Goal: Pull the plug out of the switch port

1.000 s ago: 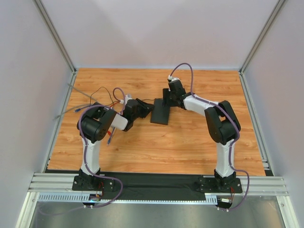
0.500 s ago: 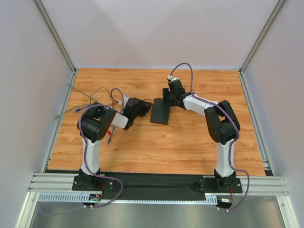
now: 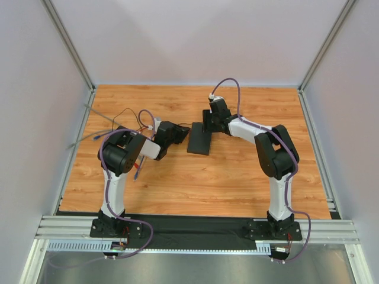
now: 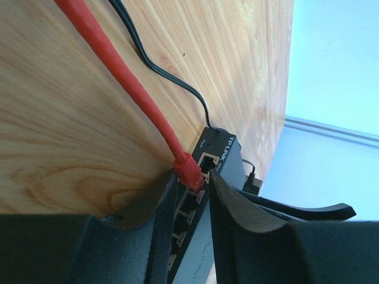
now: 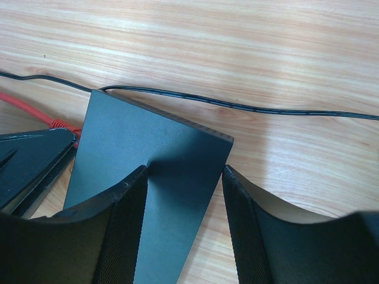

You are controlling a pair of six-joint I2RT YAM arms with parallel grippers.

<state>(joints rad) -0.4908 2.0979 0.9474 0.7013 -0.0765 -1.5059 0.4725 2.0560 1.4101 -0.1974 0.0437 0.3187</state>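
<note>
The switch (image 3: pixel 199 142) is a flat matte-black box lying mid-table. Its port edge (image 4: pixel 228 160) faces my left gripper (image 3: pixel 177 130). A red plug (image 4: pixel 188 168) on a red cable (image 4: pixel 118 71) sits in the second port from the end. In the left wrist view, my left gripper (image 4: pixel 193 176) has a finger close on each side of the plug, with a sliver of gap on the right. My right gripper (image 3: pixel 208 121) is at the switch's far end. There my right gripper (image 5: pixel 185 168) has one finger over the switch's top and one past its edge. The plug (image 5: pixel 62 124) peeks out beside the left finger.
A thin black cable (image 5: pixel 266 108) runs over the wood behind the switch and plugs into its back (image 4: pixel 251 177). Loose black and grey cables (image 3: pixel 89 139) trail to the left wall. Metal frame posts and white walls close in the wooden tabletop (image 3: pixel 237 177).
My left gripper has swung slightly toward the far side and straightened at the port edge, and its jaws have narrowed around the plug. The right arm and the switch have not moved.
</note>
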